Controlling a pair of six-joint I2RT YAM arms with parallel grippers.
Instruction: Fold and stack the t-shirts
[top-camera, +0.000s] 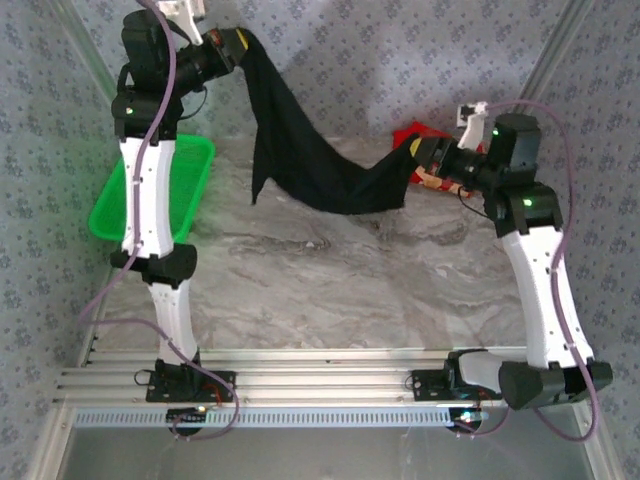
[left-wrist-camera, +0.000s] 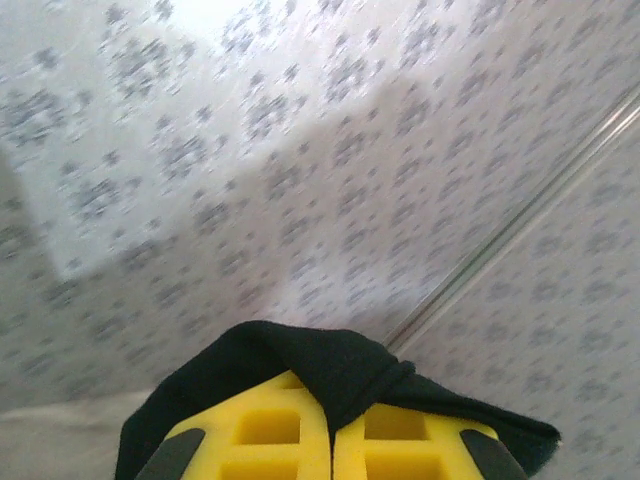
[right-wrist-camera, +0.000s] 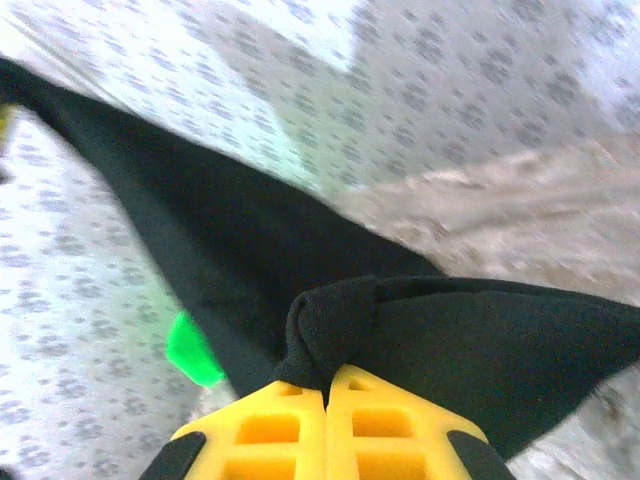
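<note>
We note right gripper (right-wrist-camera: 327, 400) fully closed, jaws pinching bunched fold of black t-shirt (right-wrist-camera: 250, 250). From this grip cloth stretches away toward left gripper (top-camera: 232, 48), raised high. Its jaws are pressed together on another edge of same shirt, with fabric draped over fingertips. Between grippers shirt hangs in sagging band above table (top-camera: 330, 270); we cannot tell if low point touches. Red item (top-camera: 410, 132) lies just behind right gripper. Green basket (top-camera: 195, 175) sits below left gripper, partly behind left arm.

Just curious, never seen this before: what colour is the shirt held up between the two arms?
The shirt is plain black, clearest in the top external view.
</note>
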